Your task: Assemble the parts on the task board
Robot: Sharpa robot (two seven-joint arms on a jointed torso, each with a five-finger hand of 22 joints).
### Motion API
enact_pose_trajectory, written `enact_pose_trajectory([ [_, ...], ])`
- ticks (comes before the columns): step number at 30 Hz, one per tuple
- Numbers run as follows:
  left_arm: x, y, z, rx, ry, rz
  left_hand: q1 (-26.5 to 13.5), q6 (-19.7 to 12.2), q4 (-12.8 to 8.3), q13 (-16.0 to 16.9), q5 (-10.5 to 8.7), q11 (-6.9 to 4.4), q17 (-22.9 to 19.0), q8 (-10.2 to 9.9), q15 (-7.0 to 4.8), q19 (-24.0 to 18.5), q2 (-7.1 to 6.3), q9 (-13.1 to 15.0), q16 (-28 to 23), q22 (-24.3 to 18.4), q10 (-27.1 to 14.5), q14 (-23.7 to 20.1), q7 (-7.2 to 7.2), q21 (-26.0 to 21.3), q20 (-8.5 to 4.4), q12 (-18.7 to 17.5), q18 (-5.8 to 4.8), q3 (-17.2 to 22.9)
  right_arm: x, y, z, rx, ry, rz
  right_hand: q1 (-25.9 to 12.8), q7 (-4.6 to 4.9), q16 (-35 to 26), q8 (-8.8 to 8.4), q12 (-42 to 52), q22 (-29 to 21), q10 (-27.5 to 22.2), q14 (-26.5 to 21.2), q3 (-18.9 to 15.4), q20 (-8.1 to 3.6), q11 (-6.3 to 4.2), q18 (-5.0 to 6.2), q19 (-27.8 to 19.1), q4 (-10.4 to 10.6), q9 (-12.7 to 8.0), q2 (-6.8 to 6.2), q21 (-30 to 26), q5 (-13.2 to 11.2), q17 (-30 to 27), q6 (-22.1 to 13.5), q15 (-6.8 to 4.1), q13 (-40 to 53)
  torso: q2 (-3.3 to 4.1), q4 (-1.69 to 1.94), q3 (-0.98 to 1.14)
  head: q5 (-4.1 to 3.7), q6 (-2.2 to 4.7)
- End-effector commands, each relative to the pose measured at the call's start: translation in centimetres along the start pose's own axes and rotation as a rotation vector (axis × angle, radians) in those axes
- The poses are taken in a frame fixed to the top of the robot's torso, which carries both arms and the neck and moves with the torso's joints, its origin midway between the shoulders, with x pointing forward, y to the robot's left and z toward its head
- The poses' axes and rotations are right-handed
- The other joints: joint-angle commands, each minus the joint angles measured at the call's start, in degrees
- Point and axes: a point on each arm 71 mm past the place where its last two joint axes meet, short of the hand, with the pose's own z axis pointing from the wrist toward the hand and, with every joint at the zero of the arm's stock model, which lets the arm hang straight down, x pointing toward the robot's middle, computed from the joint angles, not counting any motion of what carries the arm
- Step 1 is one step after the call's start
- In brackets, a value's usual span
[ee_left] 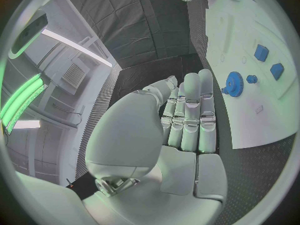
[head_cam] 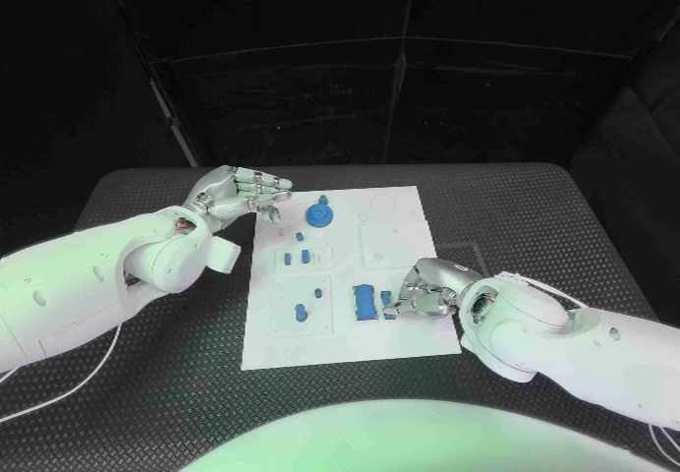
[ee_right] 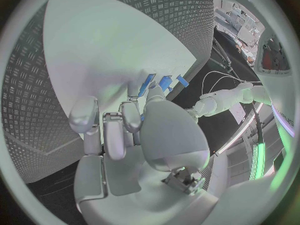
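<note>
Your right hand (head_cam: 421, 291) sits at the near right of the white board (head_cam: 404, 211), fingers curled down at a long blue block (head_cam: 365, 301) just beside it, lying lengthwise away from you; whether it grips, you cannot tell. Your left hand (head_cam: 241, 195) hovers released, fingers straight, the blue gear (head_cam: 320, 213) just beyond its fingertips.

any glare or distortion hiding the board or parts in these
Head view: the task board is evenly lit, the blue gear crisp. Left wrist view: fisheye bends the board's edge, the gear stays clear. Right wrist view: the right hand blocks most parts.
</note>
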Motion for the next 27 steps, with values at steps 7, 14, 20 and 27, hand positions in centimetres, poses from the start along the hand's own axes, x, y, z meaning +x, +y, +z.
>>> enact_pose_trajectory([
  [7, 0.1, -0.1, 0.1, 0.005, 0.009, -0.007, -0.1, -0.3, -0.5, -0.1, 0.02, -0.15, -0.1, -0.2, -0.11, -0.3, -0.07, -0.1, -0.4, -0.1, -0.5, -0.5, 0.22, -0.2, -0.02, 0.2, 0.75, 0.0, -0.3, 0.5, 0.0, -0.027, -0.036, 0.007, 0.4, -0.37, 0.2, 0.29, 0.3, 0.1, 0.5, 4.5, 0.0, -0.06, 0.07, -0.51, 0.5, -0.4, 0.0, -0.02, 0.2, -0.4, 7.9, -0.2, -0.55, 0.1, -0.06, -0.09, 0.04, 0.05, 0.03],
  [14, 0.1, 0.0, 0.0, 0.004, 0.009, -0.008, -0.1, -0.3, -0.5, -0.1, 0.02, -0.15, -0.1, -0.2, -0.11, -0.3, -0.07, -0.1, -0.4, -0.1, -0.5, -0.5, 0.22, -0.2, -0.02, 0.2, 0.75, 0.0, -0.9, 0.5, -0.6, -0.092, -0.071, 0.161, 0.2, 0.96, -3.1, -1.32, -4.9, -6.2, -2.9, 3.2, -1.2, 0.49, 1.18, 0.60, -3.3, 0.4, -0.5, -0.90, -3.8, -0.4, 2.7, -3.3, 0.27, -4.1, -0.27, -0.09, -0.06, -0.13, 0.67],
  [20, 0.1, 0.1, 0.1, 0.011, 0.000, -0.025, -0.8, -0.4, -0.2, -0.1, -0.06, -0.09, -0.2, -0.2, 0.02, -0.4, -0.19, 0.0, -0.5, -0.2, -0.6, -0.6, 0.20, -0.4, 0.10, 0.4, 0.70, -0.4, -2.2, -1.1, -0.2, -0.183, -0.110, 0.483, 3.0, 3.33, -16.8, -3.77, -24.2, -26.3, -16.1, -2.3, -1.3, 2.29, 3.36, 3.93, -15.5, 0.6, -1.2, -0.22, -18.9, 0.8, -14.3, -8.7, 2.17, -20.1, -0.52, -0.05, -0.18, -0.64, 1.97],
  [27, -0.6, 0.1, 0.2, 0.037, -0.065, -0.074, -2.6, -1.5, 1.0, -0.3, -0.04, 0.40, -3.3, -0.5, 1.29, -6.8, -0.59, -0.1, -7.5, -3.5, -1.7, -8.2, 0.01, -6.1, 1.37, 0.7, 0.35, -2.1, -6.4, -3.2, 2.8, -0.265, -0.236, 0.817, 8.2, 7.22, -49.1, -6.21, -38.3, -36.1, -29.3, -19.7, -0.8, 6.59, 7.90, 3.30, -24.7, -1.4, -3.5, 1.99, -34.8, 0.2, -41.0, -13.7, 6.99, -32.8, -0.74, -0.58, 0.00, -0.86, 4.64],
])
